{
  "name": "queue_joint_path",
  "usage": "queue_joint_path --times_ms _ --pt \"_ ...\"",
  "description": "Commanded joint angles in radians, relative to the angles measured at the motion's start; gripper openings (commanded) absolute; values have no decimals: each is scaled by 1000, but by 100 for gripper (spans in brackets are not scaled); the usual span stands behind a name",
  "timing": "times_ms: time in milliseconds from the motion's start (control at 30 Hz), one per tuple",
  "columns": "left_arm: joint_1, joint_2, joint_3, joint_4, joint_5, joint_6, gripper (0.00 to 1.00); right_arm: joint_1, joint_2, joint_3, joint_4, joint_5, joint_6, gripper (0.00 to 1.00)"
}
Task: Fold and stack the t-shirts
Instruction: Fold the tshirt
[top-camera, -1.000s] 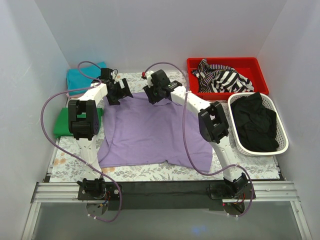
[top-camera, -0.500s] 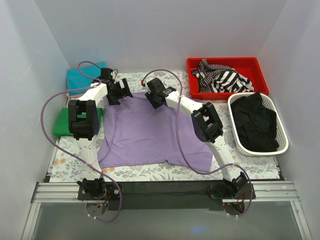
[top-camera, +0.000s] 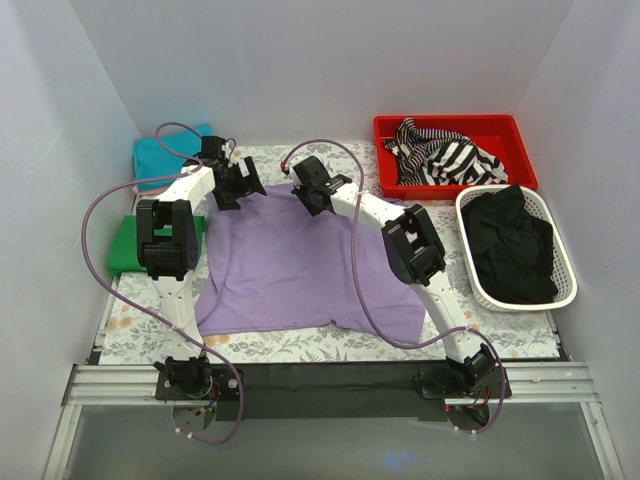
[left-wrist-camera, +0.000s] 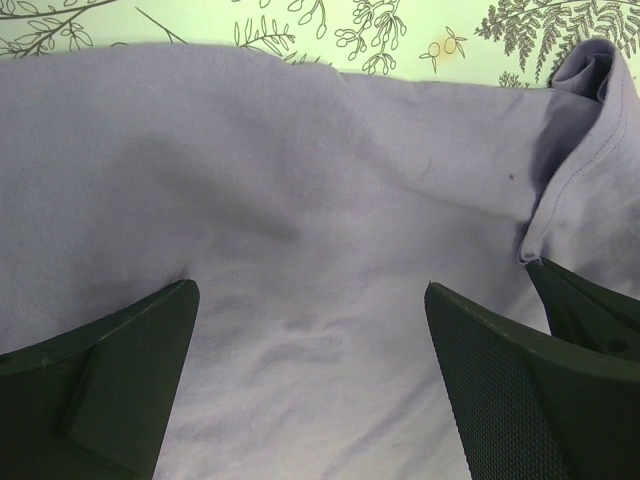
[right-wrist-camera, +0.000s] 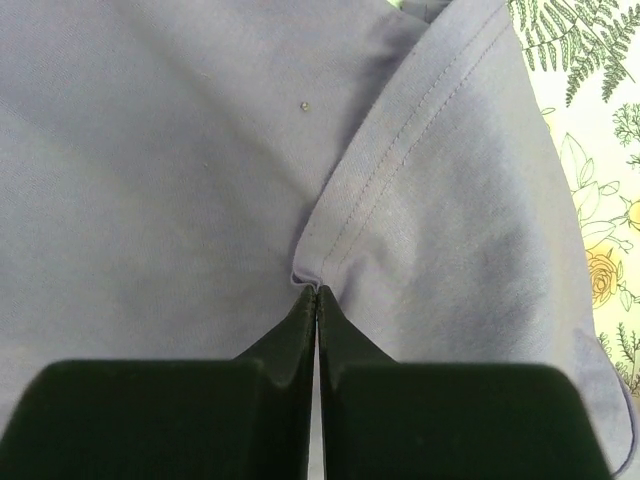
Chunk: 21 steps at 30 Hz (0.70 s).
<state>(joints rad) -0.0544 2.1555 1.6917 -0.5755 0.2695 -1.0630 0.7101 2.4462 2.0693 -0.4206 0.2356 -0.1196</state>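
1. Right tool (right-wrist-camera: 318, 292) pressed together, pinching a pucker of the one purple t-shirt (top-camera: 290, 265); left tool (left-wrist-camera: 310, 288) spread above it.
2. It lies flat mid-counter (top-camera: 300, 345).
3. Folded at left: one teal t-shirt (top-camera: 160, 155), one green t-shirt (top-camera: 122, 245).
4. At right: one red tray (top-camera: 390, 125), one white basket (top-camera: 565, 290).

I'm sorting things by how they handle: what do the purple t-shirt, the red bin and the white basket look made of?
Purple t-shirt: soft matte knit cloth, likely cotton; it wrinkles and shows a stitched hem. Red bin: rigid smooth plastic, judging by its moulded rim. White basket: probably plastic too, with slotted walls.
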Motion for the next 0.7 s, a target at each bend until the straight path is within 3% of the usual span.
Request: queue_joint_path --times_ms 0,433,667 --pt "5 -5 -4 0 2 5 96 8 -61 -15 36 -2 -22 1" --pt "5 -13 -4 -3 4 9 95 6 -319 -118 43 109 -52 1" --pt "7 -39 -18 -7 -9 14 95 -9 -484 -284 37 165 -28 1"
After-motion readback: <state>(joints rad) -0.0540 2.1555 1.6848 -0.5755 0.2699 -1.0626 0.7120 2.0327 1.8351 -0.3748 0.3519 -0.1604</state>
